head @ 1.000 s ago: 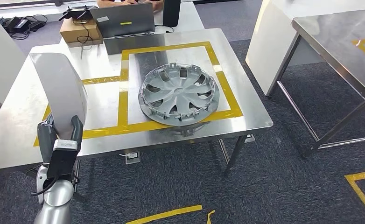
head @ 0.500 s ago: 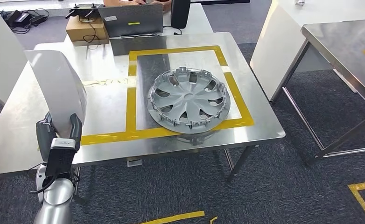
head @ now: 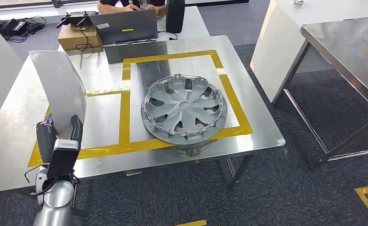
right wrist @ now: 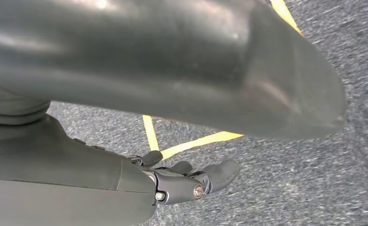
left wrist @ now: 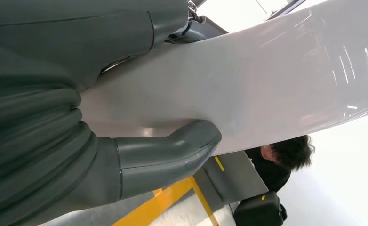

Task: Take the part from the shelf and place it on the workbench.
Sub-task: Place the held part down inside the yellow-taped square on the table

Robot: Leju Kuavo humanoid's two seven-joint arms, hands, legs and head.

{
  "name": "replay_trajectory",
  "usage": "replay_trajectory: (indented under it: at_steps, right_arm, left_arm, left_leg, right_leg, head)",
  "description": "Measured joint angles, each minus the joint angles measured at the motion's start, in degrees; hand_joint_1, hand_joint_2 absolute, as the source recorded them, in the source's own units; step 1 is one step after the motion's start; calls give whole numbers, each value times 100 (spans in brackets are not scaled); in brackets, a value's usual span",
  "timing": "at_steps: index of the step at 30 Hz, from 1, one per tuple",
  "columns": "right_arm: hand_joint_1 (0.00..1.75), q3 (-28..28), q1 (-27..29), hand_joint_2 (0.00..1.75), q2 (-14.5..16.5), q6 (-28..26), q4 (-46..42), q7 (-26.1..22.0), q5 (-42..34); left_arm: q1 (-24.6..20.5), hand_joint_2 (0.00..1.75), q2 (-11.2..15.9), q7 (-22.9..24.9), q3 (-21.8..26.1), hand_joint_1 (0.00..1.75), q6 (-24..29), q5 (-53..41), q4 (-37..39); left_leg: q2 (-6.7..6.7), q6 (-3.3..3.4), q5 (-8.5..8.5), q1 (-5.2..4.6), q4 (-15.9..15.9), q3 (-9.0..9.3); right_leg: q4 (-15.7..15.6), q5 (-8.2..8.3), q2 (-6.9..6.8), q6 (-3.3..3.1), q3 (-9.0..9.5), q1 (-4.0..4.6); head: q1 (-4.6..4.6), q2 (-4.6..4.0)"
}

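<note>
White curved part (head: 60, 89), one, is clamped upright in the left hand (head: 60, 141), thumb and fingers closed on its lower edge, above the workbench (head: 27, 127) near its front-left corner. Carry looks done; set-down remains. One grey wheel cover (head: 183, 109) lies on the bench. Right hand (right wrist: 182, 181) hangs with fingers apart, holding nothing.

The robot's left arm (head: 55, 207) is showing a rounded silver shell at the forearm, with a thin black cable looping beside it. Above it a black wrist block is wearing a small white label with dark lettering. The left hand (head: 60, 134) is showing matte grey, with a ribbed cover and a thick smooth thumb. The right hand (right wrist: 172, 181) is showing dark grey fingers with metal links and a small round screw at one link.
</note>
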Motion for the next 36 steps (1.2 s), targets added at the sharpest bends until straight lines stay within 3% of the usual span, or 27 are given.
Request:
replay_trajectory:
  at_steps: [2, 5, 7, 10, 14, 16, 25, 34, 36]
  right_arm:
    - [0, 0, -12, 0, 1, 3, 0, 10, 7]
    - [0, -1, -19, 0, -1, 9, 0, 46, 32]
    - [0, -1, -21, 0, 1, 20, 0, 67, 49]
    - [0, 1, -27, 0, 3, 27, 0, 70, 54]
    - [0, 1, -25, 0, 3, 57, 0, 69, 76]
    - [0, 1, -26, 0, 3, 73, 0, 66, 111]
    - [0, 89, -47, 0, 11, 163, 0, 184, 410]
    - [0, 163, -44, 0, 11, 165, 0, 241, 480]
    - [0, 162, -40, 0, 11, 162, 0, 241, 480]
  left_arm:
    - [6, 175, -1, 10, 2, 175, -9, -102, 3]
    - [6, 175, -1, -5, 11, 175, -12, -314, 23]
    - [-21, 175, 3, -17, 11, 175, 12, -528, 73]
    - [-72, 175, 9, -21, 9, 175, 50, -733, 177]
    - [-154, 175, 27, 19, -15, 175, 206, -1168, 319]
    - [-263, 175, 62, 128, -45, 175, 359, -1643, 476]
    - [-1369, 175, 534, 925, 8, 175, 1555, -4160, 2281]
    - [-2212, 175, 1009, 1398, 352, 175, 1616, -5345, 3816]
    - [-2331, 175, 1074, 1397, 390, 87, 1616, -5374, 4073]
  left_leg:
    - [-8, 48, 52, 1, -299, 116]
    - [-37, 106, 33, -1, -326, 118]
    - [-47, 138, 12, -7, -326, 126]
    - [-45, 175, -11, -15, -326, 138]
    - [-40, 192, -20, -24, -325, 141]
    - [-42, 196, -19, -25, -325, 144]
    - [-37, 172, 2, -23, -360, 181]
    - [-35, 163, 7, -20, -382, 194]
    - [-36, 163, 6, -20, -384, 195]
  right_leg:
    - [30, -57, 4, 40, -14, 25]
    - [12, -61, 2, -87, -5, 50]
    - [-27, -58, -1, -120, 25, 53]
    - [-71, -60, -2, -94, 54, 52]
    - [-113, -54, -3, 96, 72, 36]
    - [-118, -53, -6, 145, 76, 32]
    - [-102, -50, -8, 148, 89, 39]
    - [-97, -59, -6, 134, 87, 41]
    - [-97, -61, -6, 131, 87, 41]
  head:
    - [4, 0]
    - [25, 0]
    - [26, 0]
    - [26, 0]
    - [25, 0]
    - [24, 0]
    - [23, 0]
    - [23, 0]
    - [23, 0]
